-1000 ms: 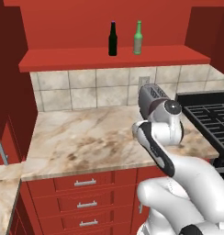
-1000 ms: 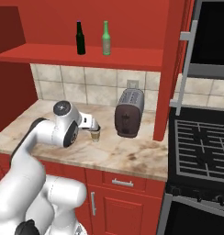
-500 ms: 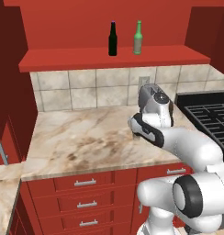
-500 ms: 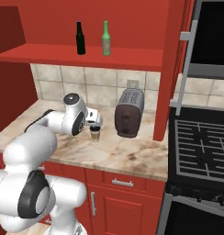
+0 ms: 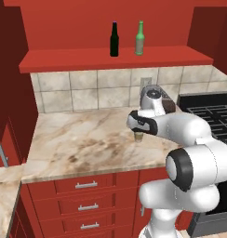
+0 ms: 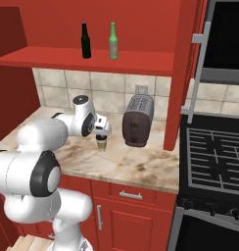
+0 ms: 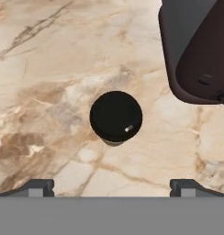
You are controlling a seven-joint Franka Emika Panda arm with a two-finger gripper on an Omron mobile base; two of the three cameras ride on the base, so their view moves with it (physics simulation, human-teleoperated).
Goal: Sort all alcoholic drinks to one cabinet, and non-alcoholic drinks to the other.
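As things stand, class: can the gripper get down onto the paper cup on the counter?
Probably yes: the gripper hangs open above the paper cup, nothing between them; the toaster stands apart to one side.

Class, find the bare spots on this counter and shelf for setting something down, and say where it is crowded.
Free: the marble counter left of the cup, and the shelf left of the black bottle. Crowded: between cup and toaster, under the arm.

There were two glass bottles, one near-black (image 5: 114,41) and one green (image 5: 140,39), one paper cup (image 7: 115,116) and one toaster (image 6: 137,120).
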